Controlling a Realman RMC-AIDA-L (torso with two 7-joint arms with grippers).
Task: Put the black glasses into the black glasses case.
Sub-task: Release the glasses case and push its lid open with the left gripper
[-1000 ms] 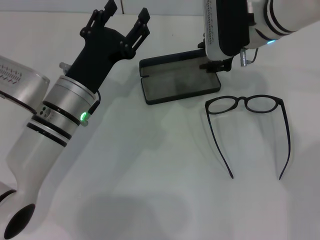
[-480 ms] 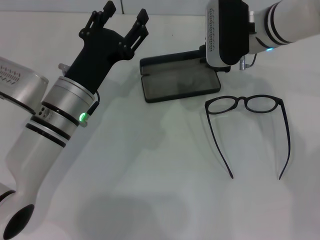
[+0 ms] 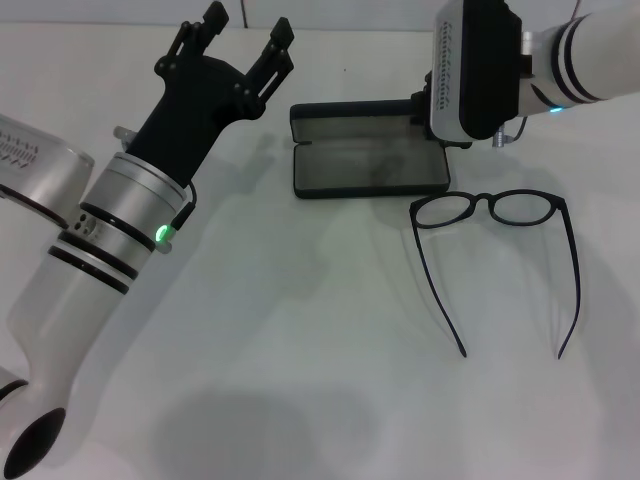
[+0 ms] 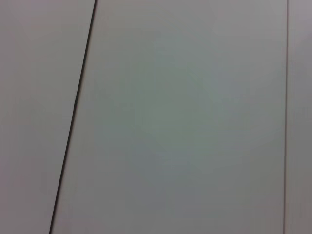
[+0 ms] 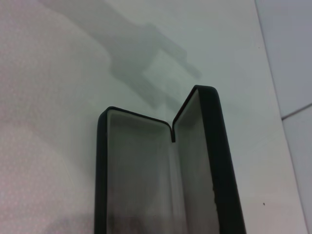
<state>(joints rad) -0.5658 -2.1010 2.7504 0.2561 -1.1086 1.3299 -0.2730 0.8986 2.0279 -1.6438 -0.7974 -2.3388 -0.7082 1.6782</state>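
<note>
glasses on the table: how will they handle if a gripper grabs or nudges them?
The black glasses look thin-framed, so probably light and easily slid on the smooth white table. Temple arms are long, slim and spread open; likely springy, and a push on one tip would probably swing the frame. They lie low and flat, so a grasp at the bridge seems safest; lenses may be fragile.

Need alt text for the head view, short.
An open black glasses case lies empty on a white table, with the black glasses unfolded beside it, nearer the robot. The right gripper is at the case's end; the left gripper is raised, open.
</note>
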